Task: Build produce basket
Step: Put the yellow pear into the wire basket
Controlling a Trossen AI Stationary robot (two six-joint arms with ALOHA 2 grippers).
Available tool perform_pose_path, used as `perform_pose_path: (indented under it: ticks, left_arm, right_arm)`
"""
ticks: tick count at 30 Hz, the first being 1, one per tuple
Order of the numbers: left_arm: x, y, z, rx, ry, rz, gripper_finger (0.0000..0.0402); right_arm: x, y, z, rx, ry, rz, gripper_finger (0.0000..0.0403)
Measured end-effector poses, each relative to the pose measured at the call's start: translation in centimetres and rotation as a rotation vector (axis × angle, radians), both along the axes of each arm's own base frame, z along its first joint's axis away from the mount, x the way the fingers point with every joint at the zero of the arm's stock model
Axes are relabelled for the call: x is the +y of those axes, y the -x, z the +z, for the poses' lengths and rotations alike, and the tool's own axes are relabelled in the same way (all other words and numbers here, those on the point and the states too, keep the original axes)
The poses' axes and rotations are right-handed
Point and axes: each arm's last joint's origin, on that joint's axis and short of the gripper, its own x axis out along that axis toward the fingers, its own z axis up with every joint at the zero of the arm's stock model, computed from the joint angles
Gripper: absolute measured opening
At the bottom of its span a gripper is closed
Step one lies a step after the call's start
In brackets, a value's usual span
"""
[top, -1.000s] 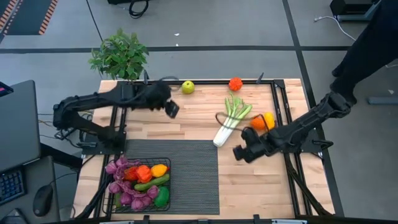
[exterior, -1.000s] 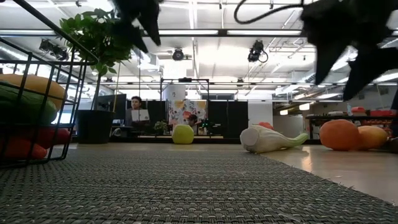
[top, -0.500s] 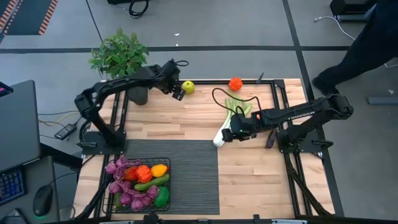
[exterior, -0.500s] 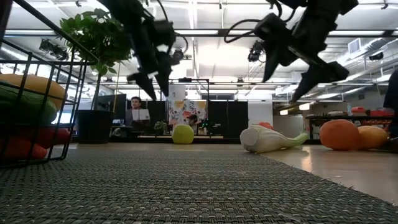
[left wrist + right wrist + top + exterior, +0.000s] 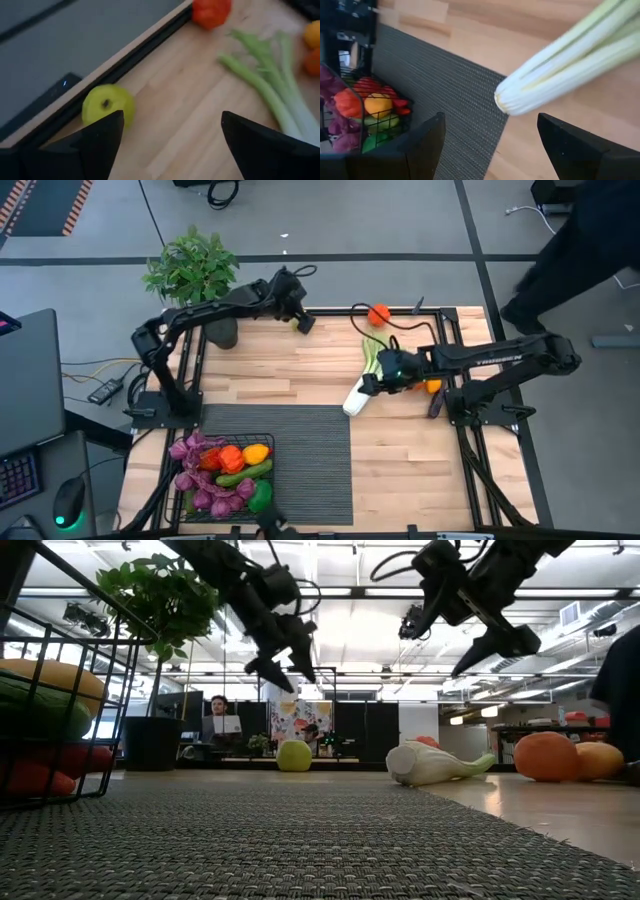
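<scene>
Wooden table [image 5: 300, 375]: my left gripper [image 5: 300, 321] hangs spread over the far-edge green apple [image 5: 107, 104], right gripper [image 5: 372, 382] spread above the leek [image 5: 368, 370], basket [image 5: 226, 476] near-left, filled.

Light is bright and even, coming from rows of ceiling lamps [image 5: 330, 590] that glare white in the low view and turn both arms into dark silhouettes. Shadows on the wooden table [image 5: 300, 370] are faint and soft. In the low view the near mat [image 5: 300, 840] is sharp while the far room is hazy. Both wrist views are blurred, the leek [image 5: 570, 75] smeared.
</scene>
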Motion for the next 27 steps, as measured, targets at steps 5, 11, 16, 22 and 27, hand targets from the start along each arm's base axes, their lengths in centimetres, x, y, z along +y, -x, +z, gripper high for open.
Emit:
perform_pose_path:
  ticks: [5, 11, 16, 22, 27]
  left_arm:
    - [1.5, -2.0, -1.7, 0.049, 0.053, 0.039, 0.0354]
    - [4.3, -4.9, -3.0, 0.097, 0.054, 0.105, 0.0354]
    - [6.4, -6.1, -3.4, 0.196, 0.091, 0.213, 0.0351]
    - [6.6, -6.4, -2.8, 0.278, 0.092, 0.226, 0.0349]
    - [6.5, -6.2, -3.2, 0.304, 0.112, 0.23, 0.0348]
  right_arm:
    - [-1.3, 0.8, 1.0, -0.044, 0.032, 0.015, 0.0318]
    - [-2.6, 2.3, 2.1, -0.074, 0.032, 0.051, 0.0318]
    - [-3.2, 3.6, 2.9, -0.099, 0.07, 0.061, 0.0318]
    - [-3.8, 4.8, 3.5, -0.101, 0.102, 0.043, 0.0318]
    - [-4.4, 5.0, 3.6, -0.102, 0.129, 0.034, 0.0318]
